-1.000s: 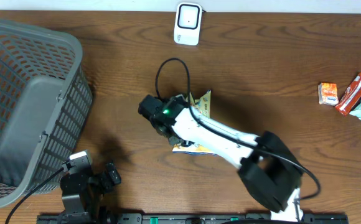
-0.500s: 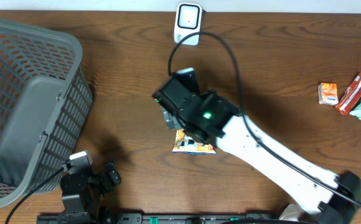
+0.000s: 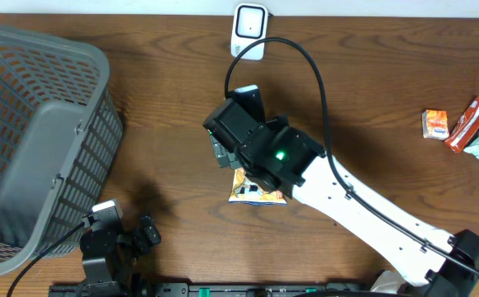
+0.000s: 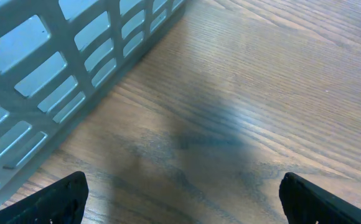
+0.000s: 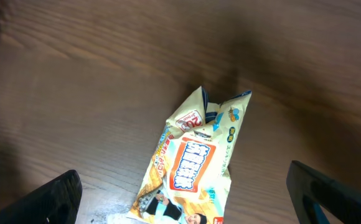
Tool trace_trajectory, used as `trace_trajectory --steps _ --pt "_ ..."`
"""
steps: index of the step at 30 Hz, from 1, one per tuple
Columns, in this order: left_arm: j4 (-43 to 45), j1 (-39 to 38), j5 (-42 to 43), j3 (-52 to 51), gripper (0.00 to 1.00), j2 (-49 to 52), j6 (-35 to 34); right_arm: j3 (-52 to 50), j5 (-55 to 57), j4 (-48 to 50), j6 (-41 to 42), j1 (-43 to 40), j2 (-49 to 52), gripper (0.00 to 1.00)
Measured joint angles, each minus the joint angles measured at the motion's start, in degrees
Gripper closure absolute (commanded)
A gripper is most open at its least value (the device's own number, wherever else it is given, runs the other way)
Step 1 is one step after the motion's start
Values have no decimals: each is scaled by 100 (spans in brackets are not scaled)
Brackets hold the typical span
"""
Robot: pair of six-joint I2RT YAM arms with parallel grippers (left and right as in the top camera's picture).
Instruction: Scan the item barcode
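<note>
Lying flat near the middle of the counter, a cream and yellow snack packet is seen with its printed face up and its top end crumpled. In the overhead view it is partly covered by the right arm's wrist. The counter is of dark brown wood grain, and a pale strip is seen beyond its far edge. A white scanner is set at that far edge, well apart from the packet. A grey slatted basket is placed at the left end, and three small snack items are grouped at the right end. The right end effector is held above the packet with its fingers spread wide; the packet is seen between them, touched by neither, and nothing is grasped. The left end effector is likewise spread wide and empty, held over bare wood just beside the basket wall.
</note>
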Motion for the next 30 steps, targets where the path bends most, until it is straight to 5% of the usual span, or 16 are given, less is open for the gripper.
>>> trace_trajectory --steps 21,30 --pt "2 0 0 0 2 0 0 0 -533 341 557 -87 1322 1" --pt "0 0 2 0 2 -2 0 0 -485 389 1025 -85 1853 12"
